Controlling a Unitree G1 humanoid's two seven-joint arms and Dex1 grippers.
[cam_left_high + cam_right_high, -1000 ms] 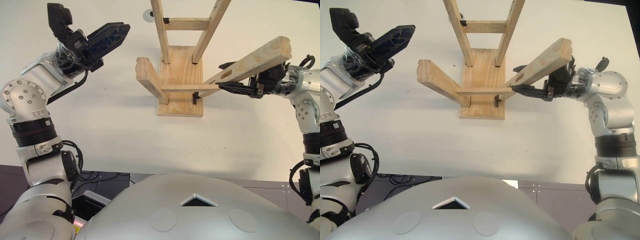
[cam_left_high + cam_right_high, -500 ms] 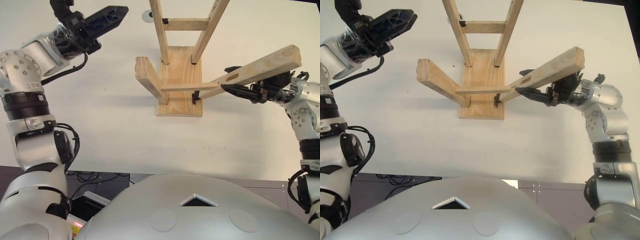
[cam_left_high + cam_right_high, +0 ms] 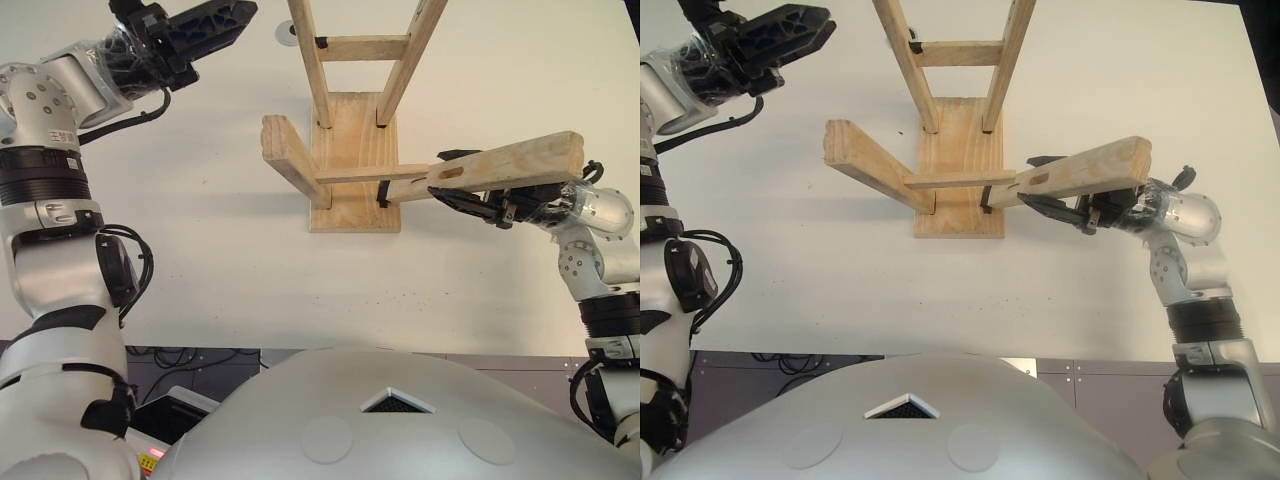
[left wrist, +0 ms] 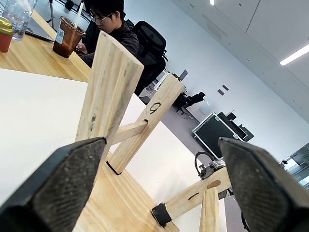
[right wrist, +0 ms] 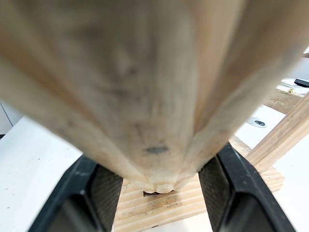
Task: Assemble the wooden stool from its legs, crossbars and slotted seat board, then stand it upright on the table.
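Lower now than a second ago, the right end effector (image 3: 452,180) has swung the wooden leg's free end toward the robot, the leg still slanting up. Its two fingers (image 5: 104,189) are closed around the leg, one on each side, just to the right of the seat board (image 3: 352,212). The leg's inner end touches the seat board's near right corner, by a dark fitting. Its free end points away to the right, well clear of the board.

Meanwhile the left end effector (image 3: 215,20) has swung farther back. It hangs above the tabletop (image 3: 200,260) well to the left of the seat board, beyond its far edge. Its fingers are spread wide with nothing between them.

The seat board lies flat on the tabletop. Two legs (image 3: 308,60) stand on its far end, joined by a crossbar (image 3: 365,47). A third leg (image 3: 285,155) leans out from the board's near left corner. A thin crossbar (image 3: 360,173) runs from it across the board's near end and meets the gripped leg.
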